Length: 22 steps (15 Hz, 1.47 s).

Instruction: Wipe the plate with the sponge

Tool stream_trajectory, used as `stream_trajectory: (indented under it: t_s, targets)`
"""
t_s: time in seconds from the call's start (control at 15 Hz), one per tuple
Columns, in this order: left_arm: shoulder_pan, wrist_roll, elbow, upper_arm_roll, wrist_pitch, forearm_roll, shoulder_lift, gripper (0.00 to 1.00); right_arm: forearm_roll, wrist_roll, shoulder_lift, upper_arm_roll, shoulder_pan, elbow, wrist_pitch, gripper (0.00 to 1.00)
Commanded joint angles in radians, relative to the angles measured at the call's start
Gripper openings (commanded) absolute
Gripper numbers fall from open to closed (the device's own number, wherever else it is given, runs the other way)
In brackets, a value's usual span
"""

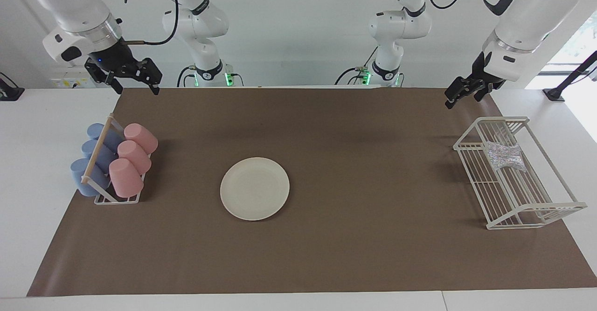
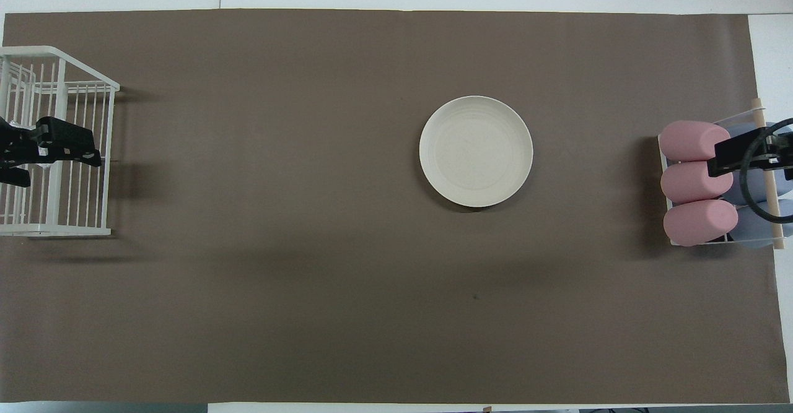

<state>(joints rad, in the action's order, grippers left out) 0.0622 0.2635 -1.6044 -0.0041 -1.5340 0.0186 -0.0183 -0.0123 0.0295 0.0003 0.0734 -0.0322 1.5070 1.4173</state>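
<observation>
Plate (image 1: 254,188) flat on brown mat (image 1: 326,255), about mid-worktop, slightly toward the right arm's end, clear mat all round it. Sponge (image 1: 503,156) lies in wire rack (image 1: 536,208) at the left arm's end, in the rack's half nearer the robots; in the overhead view it's hidden under the arm. Left end effector (image 1: 461,92) up in air over mat edge at rack's 12 o'clock in the facing view, fingers spread. Right end effector (image 1: 135,81) raised over mat corner by cup rack (image 1: 116,199), fingers spread, empty. Pink cups (image 1: 133,157) and blue cups (image 1: 93,162) lie racked at the mat edge, 9 o'clock of plate in the facing view.
</observation>
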Motion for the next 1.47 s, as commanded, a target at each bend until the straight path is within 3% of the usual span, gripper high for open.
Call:
stream_trajectory:
  t_s: [0.0,0.53,0.8,1.2,1.4]
  targets:
    - [0.002,0.008,0.008,0.007,0.015,0.012,-0.006,1.00,0.025,0.001,-0.013,-0.001,-0.005,0.009,-0.005,1.00]
    - [0.001,0.011,-0.005,0.006,0.020,0.012,-0.020,1.00,0.025,0.001,-0.014,-0.003,-0.005,0.009,-0.003,1.00]
    - [0.001,0.054,-0.092,0.007,-0.046,-0.014,-0.057,1.00,0.023,0.003,-0.013,-0.003,-0.005,0.009,-0.005,1.00]
    - [0.002,0.118,-0.160,0.003,-0.147,-0.268,0.026,1.00,0.022,0.055,-0.014,-0.004,-0.005,0.010,-0.008,1.00]
    - [0.018,0.212,-0.164,0.003,-0.196,-0.428,0.130,1.00,0.011,0.125,-0.014,-0.018,-0.005,0.010,-0.014,1.00]
